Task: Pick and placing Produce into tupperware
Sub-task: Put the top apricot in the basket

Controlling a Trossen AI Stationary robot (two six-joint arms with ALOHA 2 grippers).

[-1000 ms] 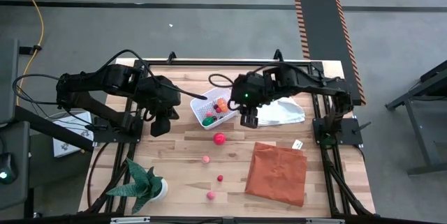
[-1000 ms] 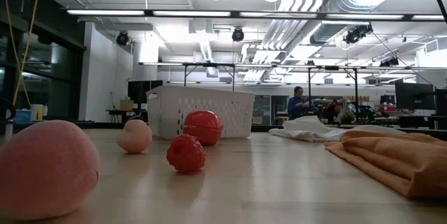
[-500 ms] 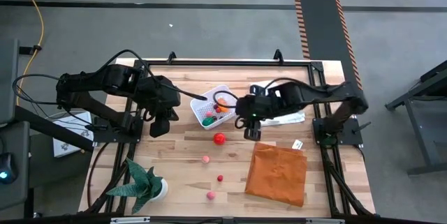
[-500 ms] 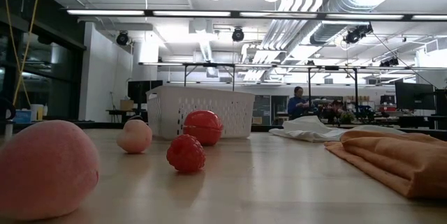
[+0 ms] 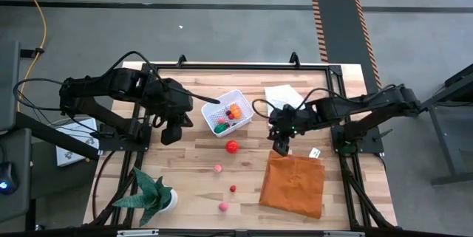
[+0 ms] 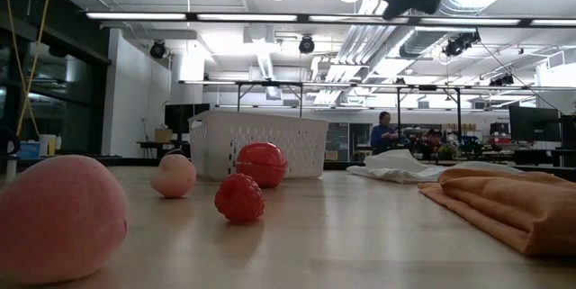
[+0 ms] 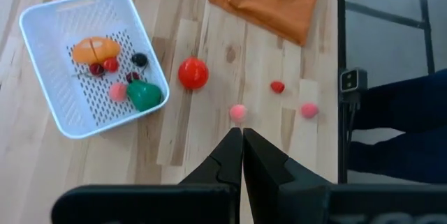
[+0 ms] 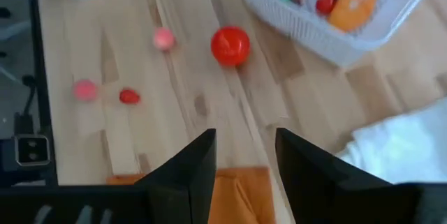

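White perforated plastic tub (image 5: 227, 113) holds an orange piece, a green piece and small red balls. Just beside the tub lies a red ball (image 5: 232, 147), with three smaller pink and red pieces farther off. The right gripper (image 5: 281, 146), open and empty, hovers near the tub. The left gripper (image 5: 170, 130), closed and empty, waits on the tub's other side.

the left arm reaches in from the desk's left side, its elbow bent, and its pincer (image 5: 171, 131) hangs over the left-middle of the desk with both fingers (image 7: 237, 155) pressed together. the right arm stretches low from the right edge toward the middle, its pincer (image 5: 281, 146) pointing down with fingers (image 8: 192, 161) apart and empty.
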